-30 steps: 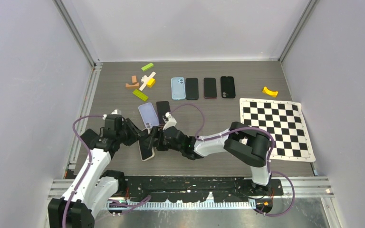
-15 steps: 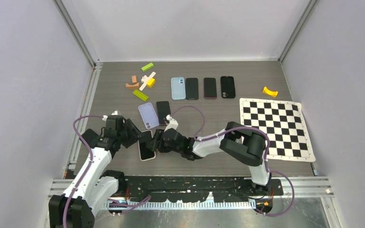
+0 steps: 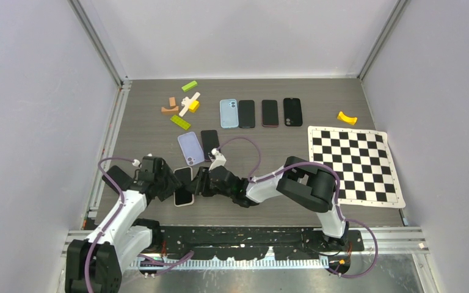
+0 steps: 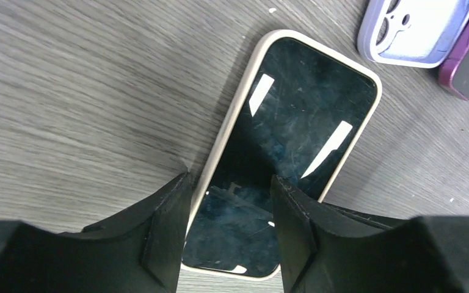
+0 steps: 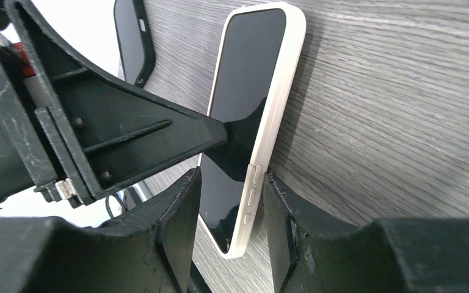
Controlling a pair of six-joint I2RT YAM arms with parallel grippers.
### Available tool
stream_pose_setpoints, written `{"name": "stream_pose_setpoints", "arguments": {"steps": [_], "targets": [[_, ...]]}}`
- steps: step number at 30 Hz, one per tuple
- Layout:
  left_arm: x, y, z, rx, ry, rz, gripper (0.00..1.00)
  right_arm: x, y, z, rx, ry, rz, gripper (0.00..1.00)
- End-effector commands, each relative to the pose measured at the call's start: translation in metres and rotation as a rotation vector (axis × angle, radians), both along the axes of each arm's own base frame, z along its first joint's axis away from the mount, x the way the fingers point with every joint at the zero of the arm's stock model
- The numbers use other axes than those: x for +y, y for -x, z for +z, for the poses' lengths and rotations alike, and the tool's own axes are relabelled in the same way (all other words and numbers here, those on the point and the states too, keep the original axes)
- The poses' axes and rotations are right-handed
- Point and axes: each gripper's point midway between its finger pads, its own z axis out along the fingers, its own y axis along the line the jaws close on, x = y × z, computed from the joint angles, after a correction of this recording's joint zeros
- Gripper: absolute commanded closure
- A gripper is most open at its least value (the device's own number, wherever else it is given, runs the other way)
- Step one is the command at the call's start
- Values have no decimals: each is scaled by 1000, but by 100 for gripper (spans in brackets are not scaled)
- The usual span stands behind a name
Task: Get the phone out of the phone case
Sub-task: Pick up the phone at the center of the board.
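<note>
Both arms have shifted only slightly in the overhead view, the phone (image 3: 183, 194) with them. It now lies low and left of centre, screen up, long axis running up the frame. The left gripper (image 4: 229, 183) sits half-spread astride its left long edge; whether it grips is unclear. The right gripper (image 5: 231, 177) is part open around one long edge. Best to peel the cream case (image 4: 223, 131) off one corner first, gently.

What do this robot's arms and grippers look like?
Both arms have white links and black joints: left arm, right arm. A purple cable loops along each. The left gripper and right gripper carry matte black, wedge-shaped fingers.
</note>
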Motion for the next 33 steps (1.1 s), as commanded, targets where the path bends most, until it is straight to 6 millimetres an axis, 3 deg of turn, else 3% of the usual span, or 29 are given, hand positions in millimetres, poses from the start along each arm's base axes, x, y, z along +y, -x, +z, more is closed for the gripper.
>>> {"name": "stream_pose_setpoints", "arguments": {"steps": [1, 7, 10, 22, 28, 30, 33], "targets": [[-17, 7, -10, 40, 109, 5, 51, 15, -4, 32, -33, -141, 7, 52], [-46, 7, -12, 53, 283, -10, 69, 31, 14, 46, -5, -263, 130, 53], [-46, 7, -10, 65, 284, -14, 75, 33, 17, 48, 5, -282, 146, 55], [-46, 6, -4, 22, 288, -17, 78, 38, 47, 53, 197, -378, 257, 61], [-37, 3, 10, -39, 237, -18, 78, 48, 54, 61, 190, -359, 331, 62], [-36, 3, 13, -51, 228, -21, 78, 51, 55, 61, 184, -345, 343, 66], [-32, 3, 16, -59, 203, -19, 78, 52, 52, 60, 168, -335, 342, 80]]}}
